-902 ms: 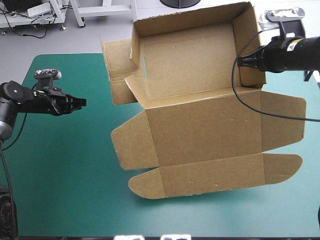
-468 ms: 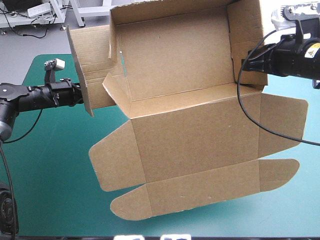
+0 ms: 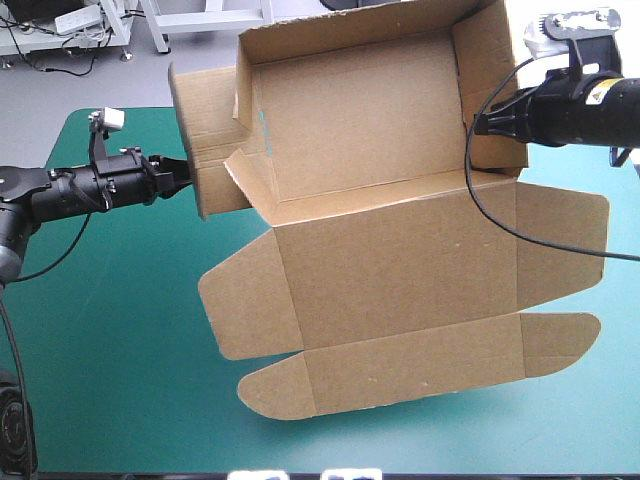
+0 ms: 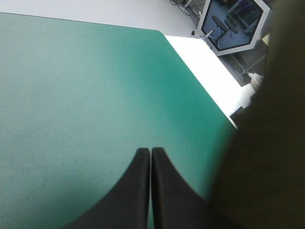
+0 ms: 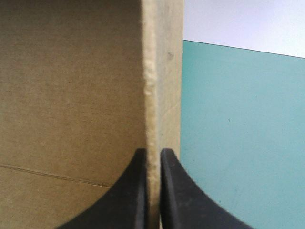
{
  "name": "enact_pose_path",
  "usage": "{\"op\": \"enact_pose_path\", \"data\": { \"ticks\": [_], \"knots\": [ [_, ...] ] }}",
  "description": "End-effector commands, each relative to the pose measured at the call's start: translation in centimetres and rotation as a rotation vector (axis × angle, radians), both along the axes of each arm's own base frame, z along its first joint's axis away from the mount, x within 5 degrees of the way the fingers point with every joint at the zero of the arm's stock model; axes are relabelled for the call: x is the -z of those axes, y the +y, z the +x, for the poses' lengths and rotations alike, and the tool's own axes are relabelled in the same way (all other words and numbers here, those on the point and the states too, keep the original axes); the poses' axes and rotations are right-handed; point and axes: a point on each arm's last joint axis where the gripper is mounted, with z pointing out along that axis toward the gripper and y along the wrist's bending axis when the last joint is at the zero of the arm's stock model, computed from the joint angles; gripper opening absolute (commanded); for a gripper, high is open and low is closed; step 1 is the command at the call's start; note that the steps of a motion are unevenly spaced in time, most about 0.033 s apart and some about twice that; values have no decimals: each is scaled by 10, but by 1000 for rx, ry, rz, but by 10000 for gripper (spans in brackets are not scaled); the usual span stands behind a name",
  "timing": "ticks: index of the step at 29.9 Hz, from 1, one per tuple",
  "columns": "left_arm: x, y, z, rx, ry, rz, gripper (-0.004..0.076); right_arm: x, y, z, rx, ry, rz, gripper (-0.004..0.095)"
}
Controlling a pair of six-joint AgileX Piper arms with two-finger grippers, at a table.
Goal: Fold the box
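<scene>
The brown box (image 3: pixel 390 250) is tilted up, with its far part off the teal-green cover. That part forms an open tray with raised walls, and the lid panel and flaps (image 3: pixel 420 355) spread flat toward the front. My right gripper (image 3: pixel 478 124) is shut on the tray's right wall, and the wall's edge (image 5: pixel 151 86) stands between its black fingers (image 5: pixel 138 191). My left gripper (image 3: pixel 186 172) is shut and holds nothing. Its tip is at the loose left flap (image 3: pixel 205 150). In the left wrist view the left gripper (image 4: pixel 151 151) is over the cover, with brown board (image 4: pixel 271 143) close beside it.
The teal-green cover (image 3: pixel 110 330) shows left of the box and along the front edge. The table's far-left corner (image 3: pixel 75 118) lies behind the left arm. The lid's rounded front flap (image 3: pixel 275 390) rests near the front of the table.
The left gripper has moved right to the box's left flap. The raised box swung left and then partly back, while the right gripper kept its hold on the right wall.
</scene>
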Motion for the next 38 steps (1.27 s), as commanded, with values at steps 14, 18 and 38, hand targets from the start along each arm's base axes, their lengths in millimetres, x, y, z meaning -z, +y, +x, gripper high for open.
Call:
{"op": "enact_pose_path", "data": {
  "ticks": [14,18,38],
  "knots": [
    [-34,-9,-20,72,-92,-116,-6,23,6,39,-22,95,40,-20],
    [-36,-9,-21,69,-90,-134,-6,31,7,48,-23,119,40,-20],
    [-34,-32,-25,147,-66,-111,-6,37,17,57,-92,151,118,-19]
  ]
}}
